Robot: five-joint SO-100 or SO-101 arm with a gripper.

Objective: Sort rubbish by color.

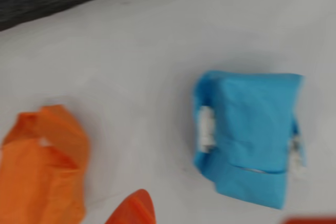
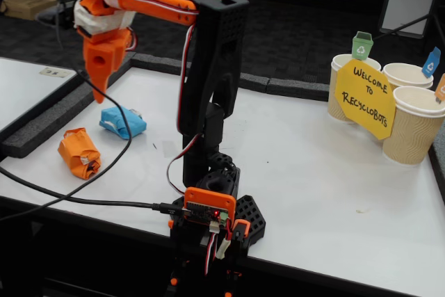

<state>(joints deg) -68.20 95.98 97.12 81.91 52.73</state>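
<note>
Light blue wad (image 1: pixel 247 137) on white worktop (image 2: pixel 313 151), left area in fixed view; orange wad (image 2: pixel 78 152) near, apart. Hand (image 2: pixel 98 83) raised above both — empty; partly open. Advice: centre over blue wad, descend vertically, straddle taped body — avoid orange neighbour.

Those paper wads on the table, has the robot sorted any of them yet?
Nothing looks sorted yet. The orange wad and the blue wad both lie on the white table, far from the paper cups by the yellow sign. No green wad is in view. The gripper hangs above the two wads and holds nothing; it is partly open. Both visible wads are left to move.
</note>
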